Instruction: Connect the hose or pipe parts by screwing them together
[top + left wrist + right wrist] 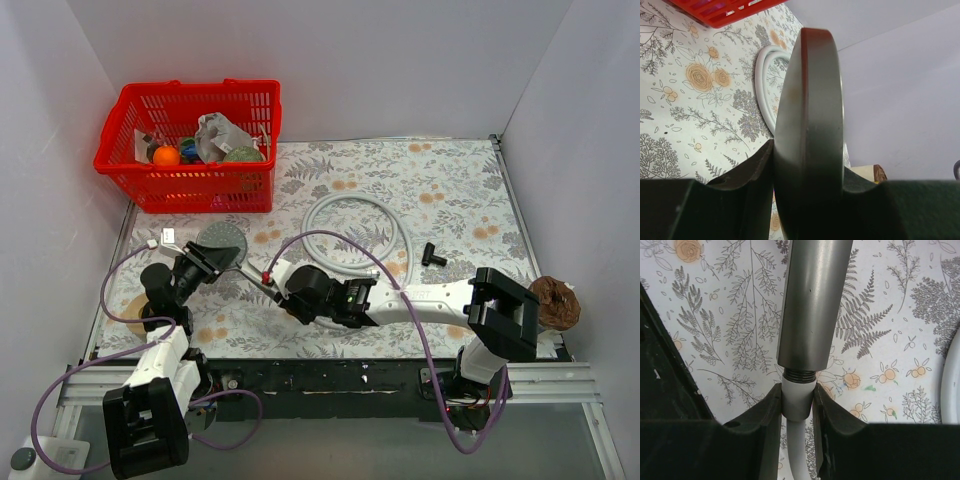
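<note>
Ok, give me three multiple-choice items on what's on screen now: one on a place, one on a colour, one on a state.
1. Where does the red basket stand?
A. far left corner of the table
B. far right corner
C. between the arm bases

2. What colour is the small fitting lying right of the hose coil?
A. orange
B. black
C. white

3. How does the joint between the hose nut and the shower head handle stand?
A. parts far apart
B. closed flush
C. meeting, threads showing

Answers:
1 A, the top view shows it at the far left.
2 B, it is dark against the flowered mat.
3 C, the right wrist view shows bare threads between nut and handle, with the right pincer clamped on the nut.
</note>
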